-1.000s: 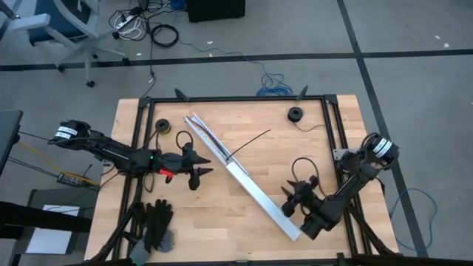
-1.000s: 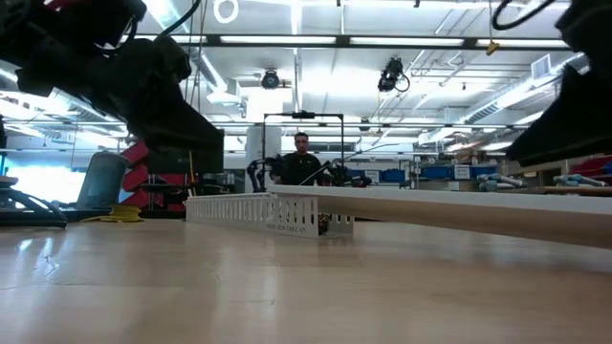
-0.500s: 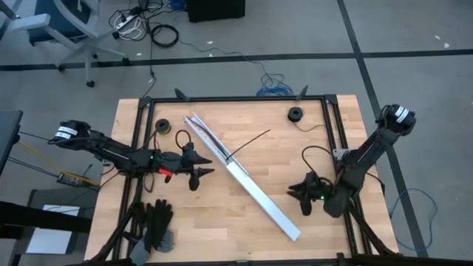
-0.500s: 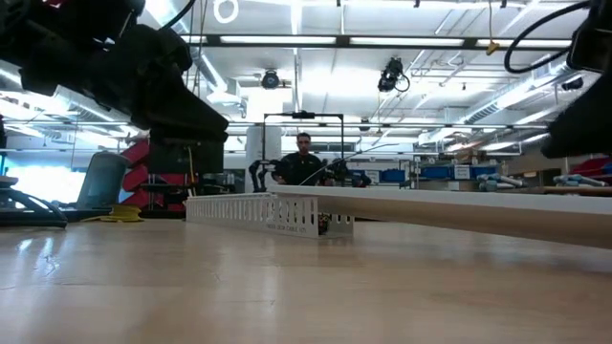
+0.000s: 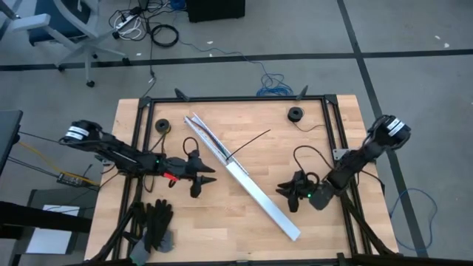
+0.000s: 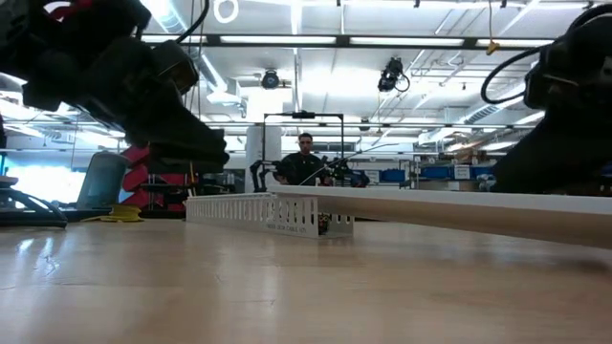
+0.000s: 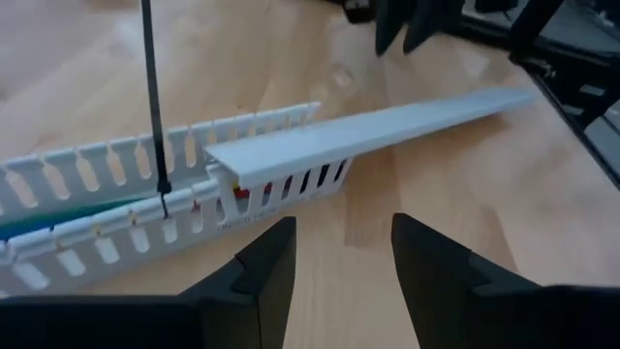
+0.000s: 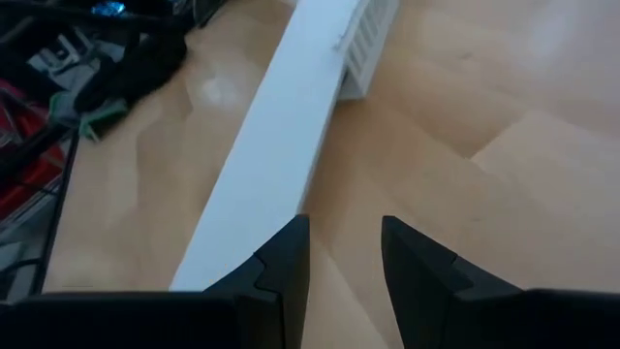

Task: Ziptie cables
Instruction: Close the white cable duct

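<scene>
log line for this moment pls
left gripper: open, empty, beside channel | right gripper: open, empty, near channel's cover end | cables: in channel

A long slotted channel (image 5: 240,177) runs diagonally across the table (image 5: 251,229) from upper left to lower right, with a cover strip (image 5: 266,207) on its lower end, jutting far past it (wires (image 7: 58,208) lie inside). Gloves (image 5: 154,225) sit at the lower left, two spools (image 5: 162,126) (image 5: 296,114) along the top edge.
</scene>
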Motion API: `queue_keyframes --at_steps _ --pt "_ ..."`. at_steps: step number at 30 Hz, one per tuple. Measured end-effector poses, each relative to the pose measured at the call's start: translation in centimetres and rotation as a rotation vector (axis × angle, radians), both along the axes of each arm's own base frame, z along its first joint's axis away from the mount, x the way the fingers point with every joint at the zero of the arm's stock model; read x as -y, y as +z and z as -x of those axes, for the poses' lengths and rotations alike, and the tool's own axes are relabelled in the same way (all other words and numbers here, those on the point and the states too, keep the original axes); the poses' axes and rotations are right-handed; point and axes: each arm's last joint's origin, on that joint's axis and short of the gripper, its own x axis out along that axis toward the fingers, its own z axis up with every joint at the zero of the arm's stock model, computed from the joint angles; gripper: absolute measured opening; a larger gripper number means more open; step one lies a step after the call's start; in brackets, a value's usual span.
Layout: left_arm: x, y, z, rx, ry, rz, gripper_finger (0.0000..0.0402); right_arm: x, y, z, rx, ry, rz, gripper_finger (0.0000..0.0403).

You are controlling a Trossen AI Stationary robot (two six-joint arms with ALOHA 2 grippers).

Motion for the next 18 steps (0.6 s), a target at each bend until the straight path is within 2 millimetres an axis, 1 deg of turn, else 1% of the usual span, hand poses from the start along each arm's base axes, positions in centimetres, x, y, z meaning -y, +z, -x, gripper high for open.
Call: queue_keyframes --at_steps 4,11,14,18 --pt "0.0 0.0 -0.3 0.022 0.000 0.003 0.0147 0.3 -0.6 -1.0 0.013 0.011 0.001 0.0112" --pt "0.1 -1.7 -0.6 -0.044 0.008 0.006 0.0147 1.2 -1.2 -2.9 0.033 0.068 -0.015 0.0115" --pt "0.2 -2.0 -0.9 -0.029 0.012 0.018 0.0147 1.7 -1.5 -3.4 0.023 0.084 -0.038 0.0127" --pt "0.2 -2.3 -1.2 -0.007 0.010 0.024 0.0147 2.1 -1.4 -4.5 0.019 0.105 -0.072 0.0156"
